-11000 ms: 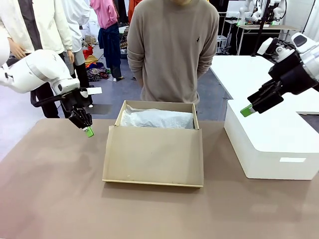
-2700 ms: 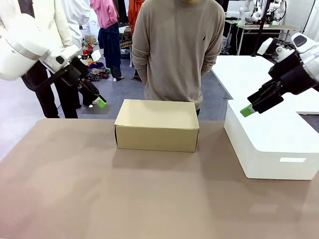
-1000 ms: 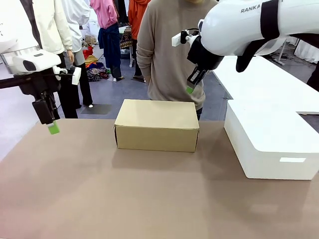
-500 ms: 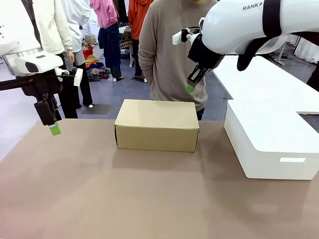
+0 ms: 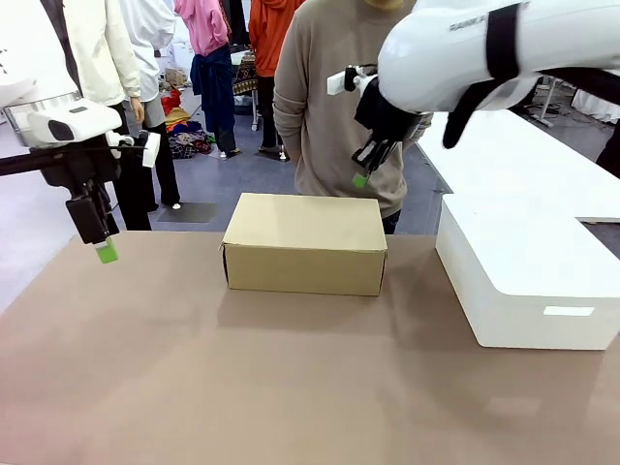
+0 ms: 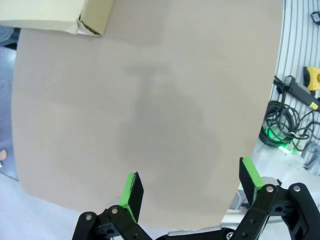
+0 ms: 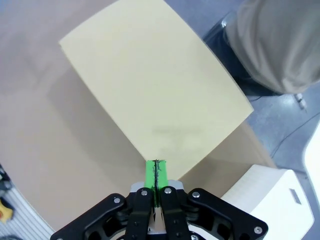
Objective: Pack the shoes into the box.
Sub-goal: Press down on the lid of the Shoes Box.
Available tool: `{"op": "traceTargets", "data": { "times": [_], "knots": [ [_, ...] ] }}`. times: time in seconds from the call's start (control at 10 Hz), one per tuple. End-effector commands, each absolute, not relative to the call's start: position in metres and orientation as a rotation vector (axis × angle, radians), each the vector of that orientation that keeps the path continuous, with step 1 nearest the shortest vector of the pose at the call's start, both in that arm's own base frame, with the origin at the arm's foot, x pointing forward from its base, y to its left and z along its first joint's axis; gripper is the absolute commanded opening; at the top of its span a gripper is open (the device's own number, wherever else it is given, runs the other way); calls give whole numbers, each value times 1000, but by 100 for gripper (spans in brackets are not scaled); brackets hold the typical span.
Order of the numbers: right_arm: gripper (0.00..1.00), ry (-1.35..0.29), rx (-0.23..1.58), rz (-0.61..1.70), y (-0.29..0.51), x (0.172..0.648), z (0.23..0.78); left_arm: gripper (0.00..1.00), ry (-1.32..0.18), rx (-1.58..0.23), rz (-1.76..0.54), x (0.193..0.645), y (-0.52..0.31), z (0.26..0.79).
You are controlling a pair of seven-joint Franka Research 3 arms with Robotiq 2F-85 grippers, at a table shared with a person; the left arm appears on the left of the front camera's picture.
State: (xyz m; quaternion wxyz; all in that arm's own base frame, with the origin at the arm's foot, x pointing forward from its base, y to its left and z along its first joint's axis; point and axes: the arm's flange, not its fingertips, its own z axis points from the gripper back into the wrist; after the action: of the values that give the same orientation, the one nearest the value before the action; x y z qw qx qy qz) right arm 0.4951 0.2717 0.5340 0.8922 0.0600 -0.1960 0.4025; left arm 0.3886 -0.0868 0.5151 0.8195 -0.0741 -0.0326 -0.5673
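The brown cardboard box (image 5: pixel 305 242) sits closed at the far middle of the table, lid down; from above its flat lid (image 7: pixel 155 97) shows plainly. The shoes are hidden. My right gripper (image 5: pixel 360 180) hangs shut above the box's near right corner, its green pads (image 7: pixel 155 176) pressed together with nothing between them. My left gripper (image 5: pixel 106 252) hovers open over the table's far left edge, well left of the box, and its green fingertips (image 6: pixel 131 190) stand wide apart and empty. One corner of the box (image 6: pixel 92 17) appears at the top of the left wrist view.
A large white block (image 5: pixel 528 271) stands at the right of the table. A person in a beige sweater (image 5: pixel 334 107) stands just behind the box. Bare brown tabletop (image 5: pixel 291 387) stretches across the front. Cables hang past the table edge (image 6: pixel 280 115).
My right gripper has shifted slightly left and down toward the box over the last second. The left arm has risen and now holds still. Earlier the lid lay open; it is down now.
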Motion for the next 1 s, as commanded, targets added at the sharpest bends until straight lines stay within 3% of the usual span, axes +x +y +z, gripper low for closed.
{"op": "traceTargets", "data": {
  "times": [0.0, 0.9],
  "knots": [
    [0, -328, 159, 703, 304, 529, 532, 100, -68, -168, -1214, 389, -84, 519],
    [0, -230, 100, 458, 359, 612, 475, 100, -68, -168, -1214, 389, -84, 519]
  ]
}}
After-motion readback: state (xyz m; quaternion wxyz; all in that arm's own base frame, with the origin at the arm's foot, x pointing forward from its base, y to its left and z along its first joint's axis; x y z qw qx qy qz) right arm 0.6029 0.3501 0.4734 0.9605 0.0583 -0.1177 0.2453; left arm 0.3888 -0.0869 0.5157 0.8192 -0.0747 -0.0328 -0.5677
